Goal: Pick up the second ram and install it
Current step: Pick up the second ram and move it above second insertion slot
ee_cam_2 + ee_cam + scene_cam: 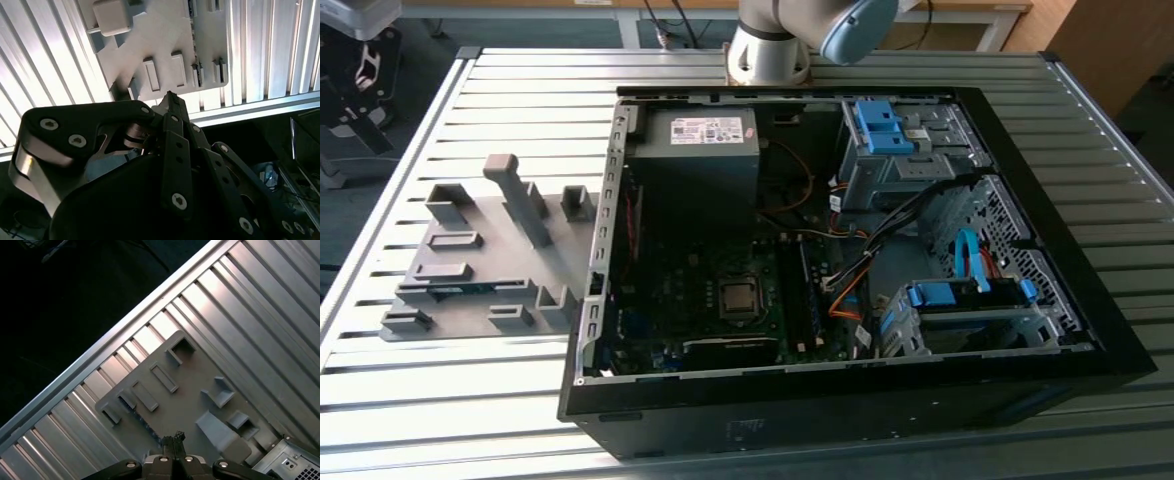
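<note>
The second ram (464, 289) is a thin dark strip standing on edge in a slot at the near end of the grey fixture plate (480, 262), on the exterior view's left beside the open computer case (854, 250). In the first wrist view the same dark strip (143, 419) runs across the plate, just ahead of my gripper. My gripper (174, 437) hangs high above the plate, its fingers pressed together with nothing between them. The second wrist view has the gripper (169, 96) over the plate's edge (165, 60).
Grey upright blocks (520, 195) rise from the fixture plate, the tallest near its far end. The case holds a motherboard (720, 300), power supply (700, 135), blue drive cages (961, 300) and loose cables. The slatted metal table (454, 410) ends close to the left of the plate.
</note>
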Controlling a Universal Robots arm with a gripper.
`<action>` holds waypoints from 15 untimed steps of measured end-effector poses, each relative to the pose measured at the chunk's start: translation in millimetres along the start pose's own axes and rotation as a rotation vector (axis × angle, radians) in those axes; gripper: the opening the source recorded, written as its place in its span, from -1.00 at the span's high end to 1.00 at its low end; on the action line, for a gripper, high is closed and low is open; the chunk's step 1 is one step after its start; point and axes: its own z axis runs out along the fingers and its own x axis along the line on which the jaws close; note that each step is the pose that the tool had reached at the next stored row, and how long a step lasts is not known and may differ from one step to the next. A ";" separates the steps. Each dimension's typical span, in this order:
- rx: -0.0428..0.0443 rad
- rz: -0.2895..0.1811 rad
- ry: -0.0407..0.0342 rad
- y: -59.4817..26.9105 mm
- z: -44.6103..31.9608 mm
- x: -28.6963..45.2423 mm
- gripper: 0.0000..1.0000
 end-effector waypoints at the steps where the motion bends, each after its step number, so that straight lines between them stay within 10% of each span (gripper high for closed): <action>1: -0.0002 -0.012 0.0002 0.0 0.1 0.0 0.79; 15: -0.0032 -0.177 0.0041 -0.2 0.7 0.2 0.79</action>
